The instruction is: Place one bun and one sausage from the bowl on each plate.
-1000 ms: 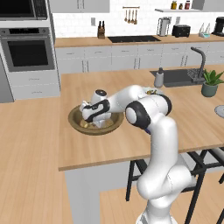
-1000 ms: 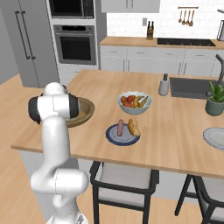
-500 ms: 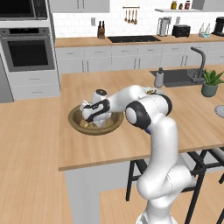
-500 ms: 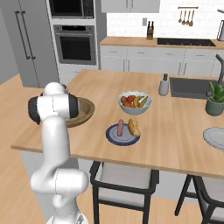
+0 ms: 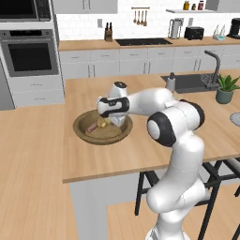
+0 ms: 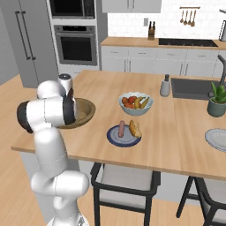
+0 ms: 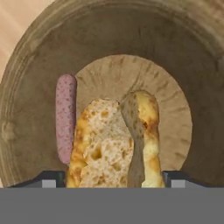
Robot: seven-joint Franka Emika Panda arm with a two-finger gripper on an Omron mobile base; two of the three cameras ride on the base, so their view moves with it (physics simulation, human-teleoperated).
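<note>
**A:** Start with the big pieces. Where does everything sit?

**B:** On the wooden island counter (image 6: 185, 145). The wooden bowl (image 5: 84, 132) lies near the counter's left end, with bare wood between its rim and the front edge. To its right in the right base view come the white fruit bowl (image 6: 135, 103), then the blue-rimmed plate (image 6: 115, 137) just in front of that, and the pale grey plate (image 6: 217, 139) far off at the right edge, well apart from the rest.

**A:** And the food?

**B:** The blue-rimmed plate carries a sausage (image 6: 121, 129) and a bun (image 6: 135, 128) side by side, both lying with their long axes roughly front to back. In the bowl, the hand view shows a split bun (image 7: 114, 142) held off the flat floor, its long axis running along the view's vertical, straight up from between the fingertips. A pinkish sausage (image 7: 65, 118) lies parallel just beside it on the left, resting on the sloping wall — whether the two touch I can't tell.

**A:** The gripper?

**B:** The gripper (image 7: 113, 179) hangs low over the bowl, pointing down into it. Its jaws stand wide apart, one fingertip (image 7: 49, 179) on each side of the bun's near end, closed on it.

**A:** Room to move?

**B:** The bowl's floor is bare beyond the bun, and open counter lies between bowl and plates — the grey plate has clear wood around it.

**A:** Any writing?

**B:** None that can be read.
</note>
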